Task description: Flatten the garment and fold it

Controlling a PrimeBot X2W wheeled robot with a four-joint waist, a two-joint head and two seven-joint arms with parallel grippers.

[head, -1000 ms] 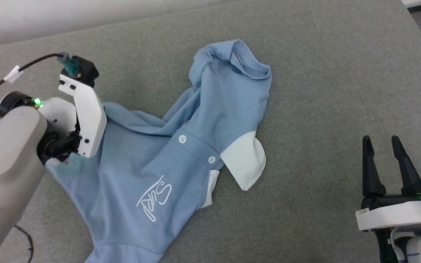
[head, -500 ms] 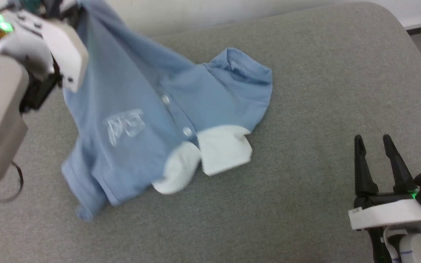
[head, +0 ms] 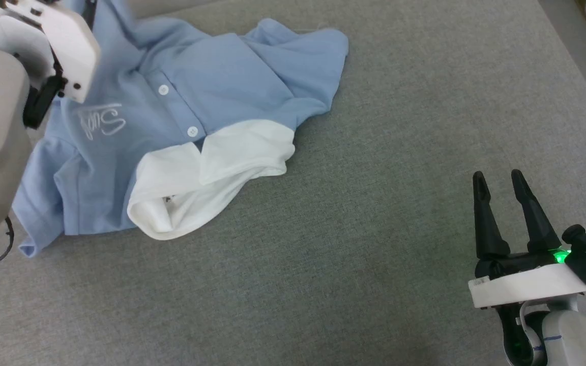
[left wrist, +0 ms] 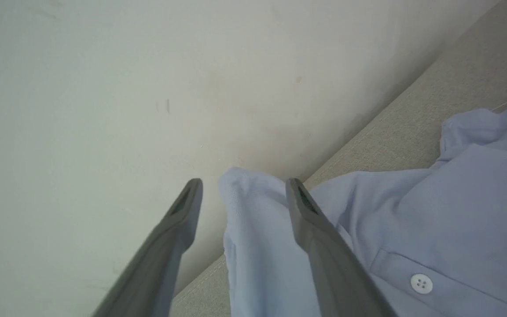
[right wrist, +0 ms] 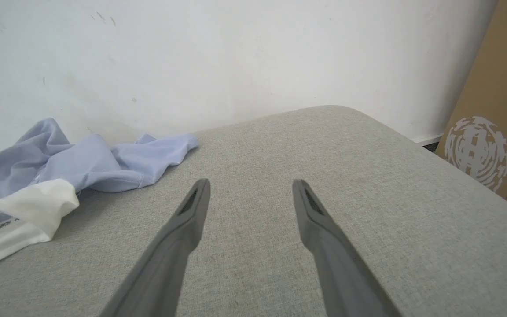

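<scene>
The garment, a light blue polo shirt, lies rumpled at the far left of the grey cushion, front side up. Its white collar is turned toward me, and the placket with small white buttons shows. In the left wrist view my left gripper is open, with a raised fold of the garment standing loosely between its fingers near the wall. Down at the lower right, my right gripper is open over bare cushion, well apart from the shirt. In the right wrist view the garment lies far left of the gripper.
The grey cushion ends at a white wall behind the shirt. Its rounded right edge drops off beside a brown cardboard box. A dark cable loop hangs by my left arm.
My left gripper lifted the shirt's edge up and away toward the wall, dragging the shirt with it, then opened. The shirt now lies flatter. The head camera shifted; the right gripper stayed open.
</scene>
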